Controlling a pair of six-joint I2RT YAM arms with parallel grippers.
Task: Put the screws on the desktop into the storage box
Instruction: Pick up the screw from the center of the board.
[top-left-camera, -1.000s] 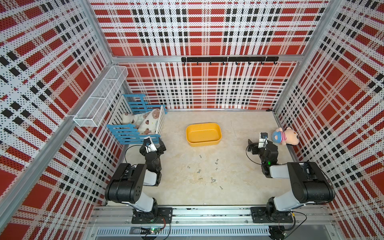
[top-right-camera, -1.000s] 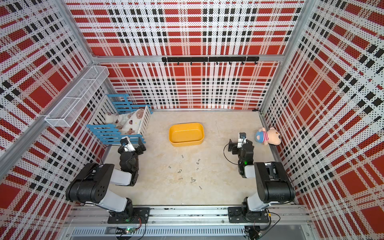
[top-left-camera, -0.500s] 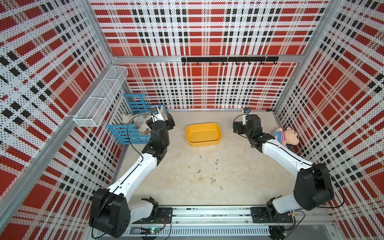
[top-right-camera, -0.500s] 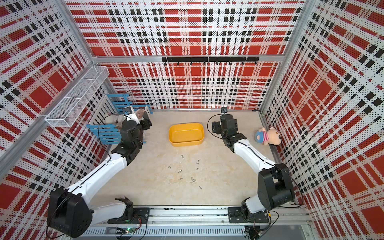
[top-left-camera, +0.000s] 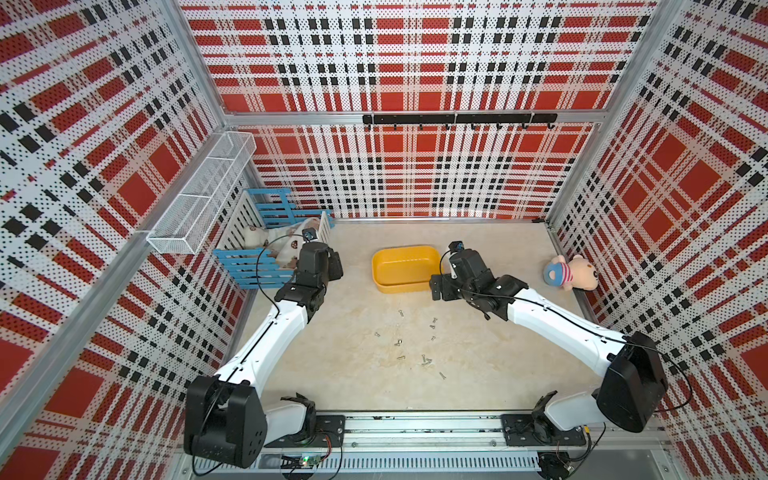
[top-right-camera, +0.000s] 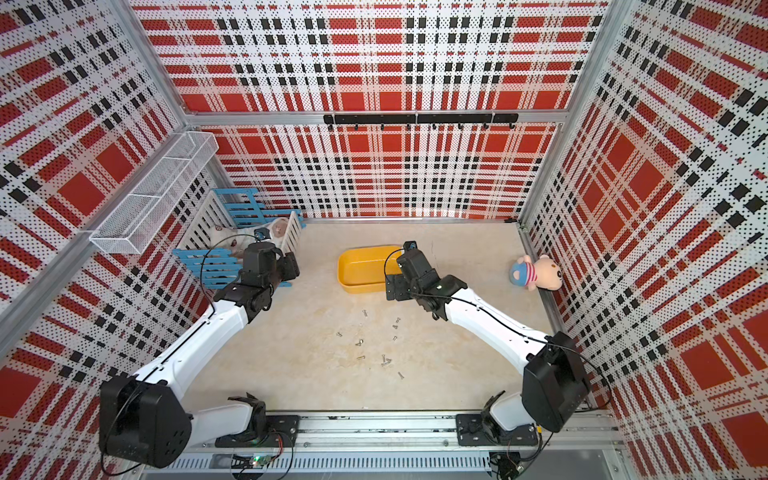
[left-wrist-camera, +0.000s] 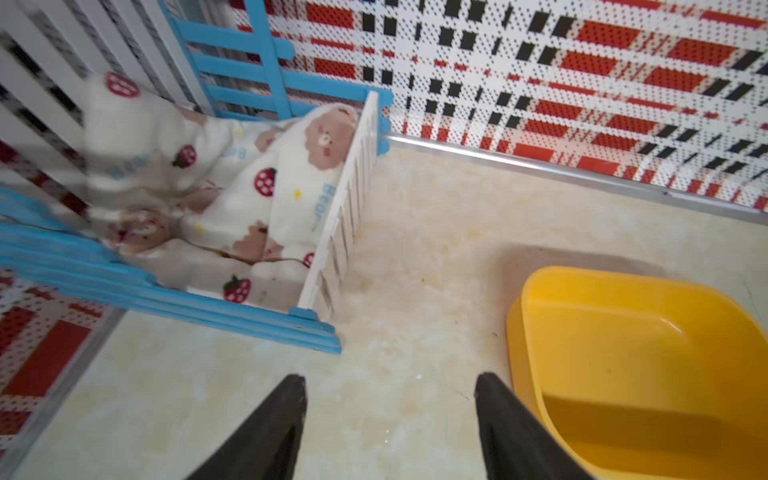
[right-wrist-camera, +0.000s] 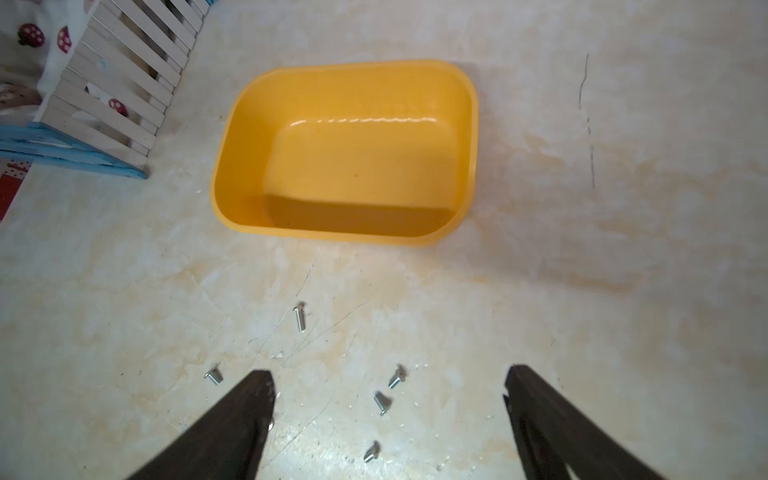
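- White wire-mesh basket (top-left-camera: 199, 203): I log it hung on the left wall.
- Blue-and-white slatted crate (top-left-camera: 249, 274): far left corner of the beige marbled stone-look table (top-left-camera: 332, 374), holding a white printed fleece blanket (left-wrist-camera: 266, 187).
- Left pincer (left-wrist-camera: 390, 378): jaws wide apart, nothing between them, over bare table just right of the crate.
- Shallow yellow plastic tub (top-left-camera: 405, 250): upright, centre rear of the table.
- Small silver-grey metal screws (top-left-camera: 425, 360): I count roughly ten, loose on the table, near the tub's front side but apart from it.
- Right pincer (right-wrist-camera: 388, 372): jaws wide, gripping nothing, above the screws nearest the tub.
- Pink plush toy (top-left-camera: 571, 272): by the right wall.
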